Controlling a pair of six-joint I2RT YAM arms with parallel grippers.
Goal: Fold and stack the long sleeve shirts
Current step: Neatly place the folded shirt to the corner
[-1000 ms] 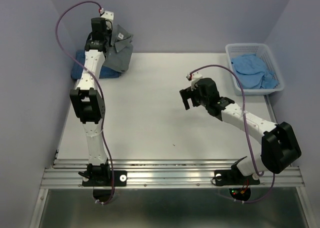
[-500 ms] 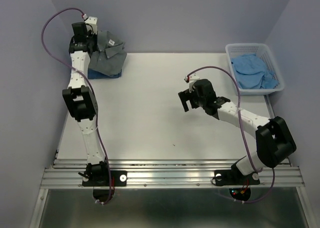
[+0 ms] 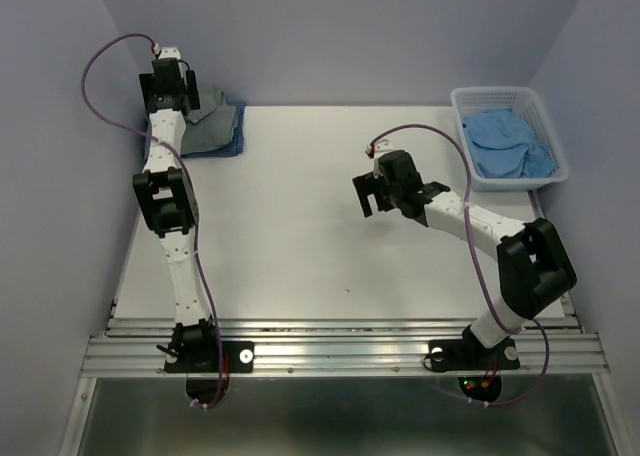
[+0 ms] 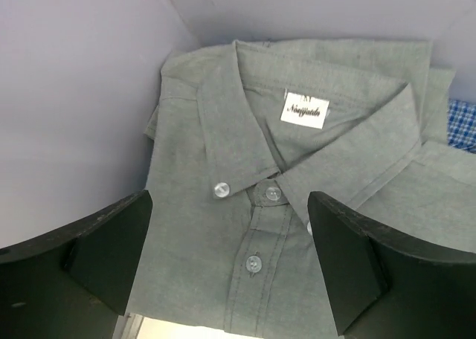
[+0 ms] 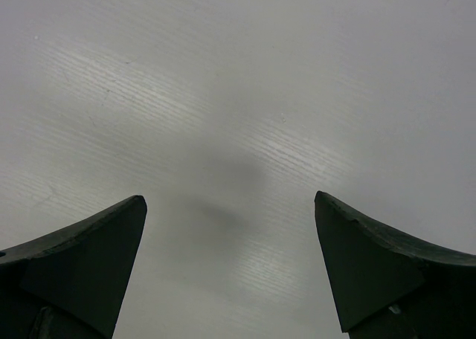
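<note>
Even diffuse light, moderately bright; views sharp. Soft shadow, streaky glare on table (image 5: 297, 71) below right hand (image 5: 229, 199).

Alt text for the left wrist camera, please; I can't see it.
A folded grey shirt, collar buttoned and white neck label showing, lies below the left gripper, whose jaws are open and hold nothing. A purple wall is on the left; blue patterned cloth peeks out at the right edge.

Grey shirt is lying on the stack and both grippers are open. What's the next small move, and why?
Probably swing the right gripper toward the basket. It hangs open and empty over bare table, while the pale blue shirt lies crumpled in the basket, unfolded. The left gripper is open above the folded grey shirt, so that one looks done.
</note>
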